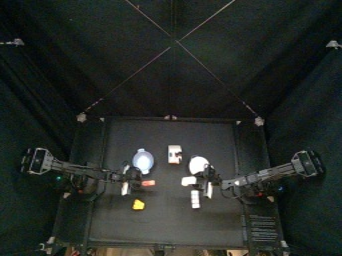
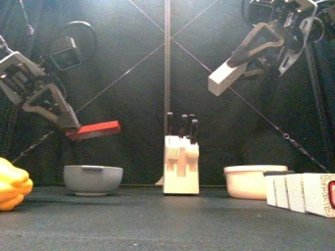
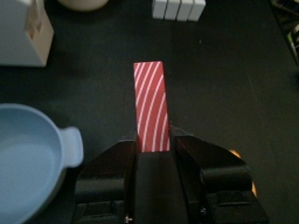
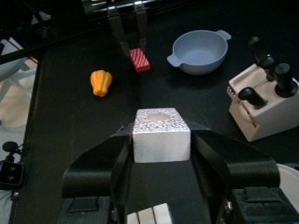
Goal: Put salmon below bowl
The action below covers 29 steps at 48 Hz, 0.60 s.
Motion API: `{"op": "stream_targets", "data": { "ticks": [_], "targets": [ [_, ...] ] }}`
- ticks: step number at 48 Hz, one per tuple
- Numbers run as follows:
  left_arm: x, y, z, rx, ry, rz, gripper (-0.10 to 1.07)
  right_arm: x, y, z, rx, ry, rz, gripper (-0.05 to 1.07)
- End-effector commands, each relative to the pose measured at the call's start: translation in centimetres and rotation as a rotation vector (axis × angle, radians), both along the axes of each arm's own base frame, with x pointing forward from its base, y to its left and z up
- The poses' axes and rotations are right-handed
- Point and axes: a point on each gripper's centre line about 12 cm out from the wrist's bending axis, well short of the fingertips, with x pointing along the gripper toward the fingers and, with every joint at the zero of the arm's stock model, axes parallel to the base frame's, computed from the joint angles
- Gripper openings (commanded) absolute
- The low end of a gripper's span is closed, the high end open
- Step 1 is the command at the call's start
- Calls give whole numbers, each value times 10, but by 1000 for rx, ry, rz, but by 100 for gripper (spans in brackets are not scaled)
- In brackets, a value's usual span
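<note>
With the left gripper (image 3: 156,150) jaws clamped on the salmon (image 3: 153,103), held above the table (image 3: 233,79) beside the bowl (image 3: 30,157), lower it level before releasing; the right gripper (image 4: 163,147) grips a white block (image 4: 163,133).

The knife block (image 2: 181,165) — white, with black handles rising from its top — stands upright near the middle of the black table (image 2: 157,221). To the right of the knife block sits a white round dish (image 2: 253,180), low and wide. Further right of the block, at the table's front, stands a row of white blocky pieces (image 2: 304,191), touching each other. Far to the block's left lies a yellow pepper-like piece (image 2: 12,184). High above and right of the block hangs a white block (image 4: 162,133) — off the table
</note>
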Motion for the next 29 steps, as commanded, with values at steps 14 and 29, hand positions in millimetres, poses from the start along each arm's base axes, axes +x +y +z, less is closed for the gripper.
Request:
{"op": "stream_targets", "data": {
  "ticks": [14, 29],
  "targets": [
    [-10, -3, -26, -16, 179, 18, 58, 2, -1, 6, 1, -17, -7, 53],
    [-7, -2, -42, -7, 258, 22, 59, 2, -2, 6, 0, -16, -10, 53]
  ]
}}
